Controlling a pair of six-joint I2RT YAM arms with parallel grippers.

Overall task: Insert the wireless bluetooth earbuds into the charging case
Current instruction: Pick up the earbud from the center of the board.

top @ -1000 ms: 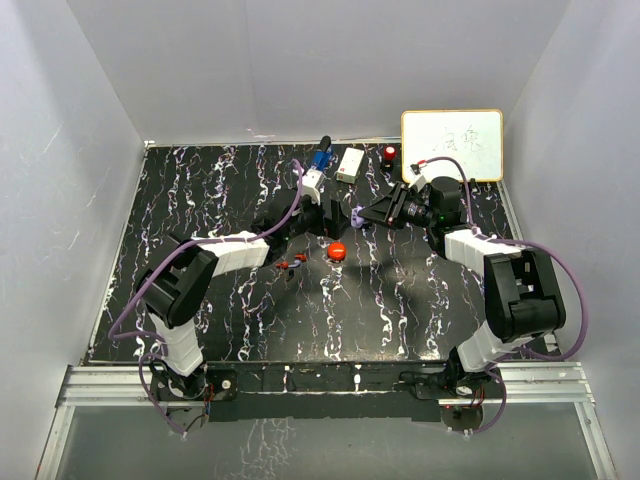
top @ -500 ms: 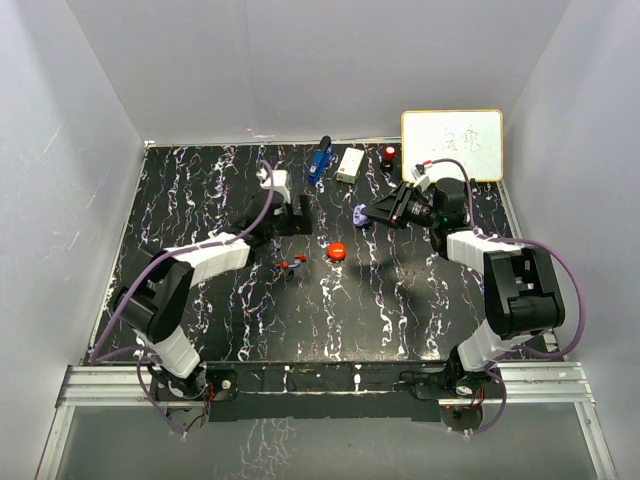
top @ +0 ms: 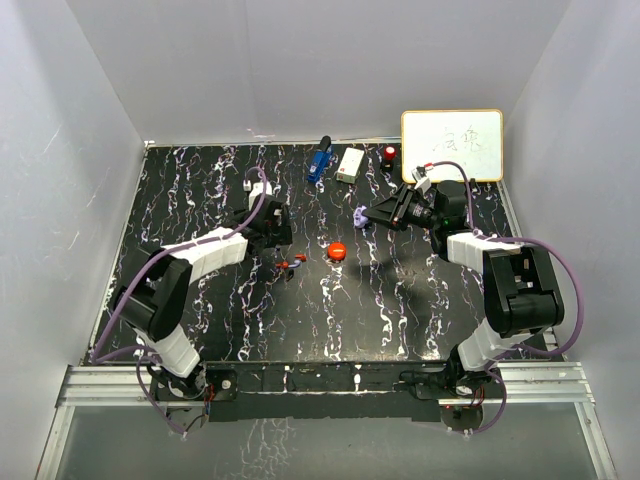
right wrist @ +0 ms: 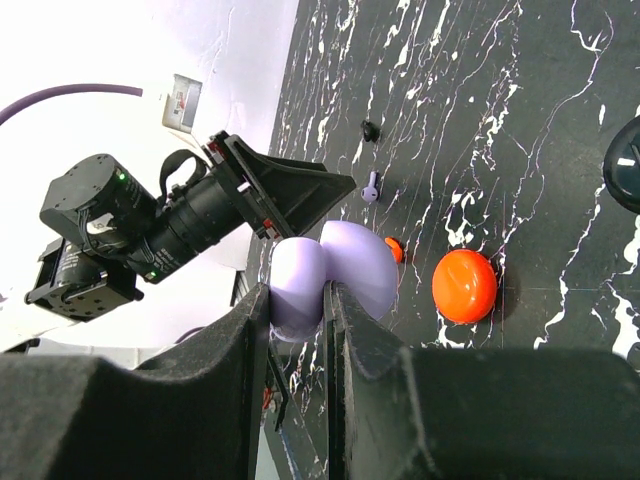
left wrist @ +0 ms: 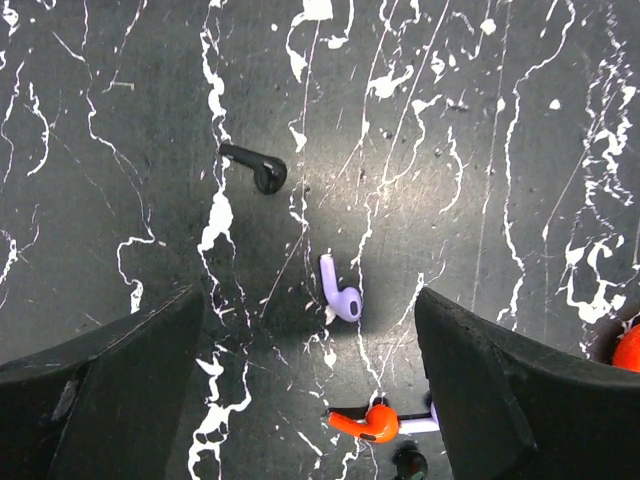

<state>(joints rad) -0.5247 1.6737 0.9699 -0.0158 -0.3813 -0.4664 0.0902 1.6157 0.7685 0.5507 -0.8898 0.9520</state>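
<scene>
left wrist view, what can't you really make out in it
- Dark piece at the bottom: cut off by the frame edge, so it is unclear whether it is an earbud.
- Red thing at the right edge: mostly hidden by the finger and cut by the frame, so its shape is unclear.
- Pale stem beside the orange earbud: its far end runs behind that finger, so what it belongs to is unclear.
</scene>
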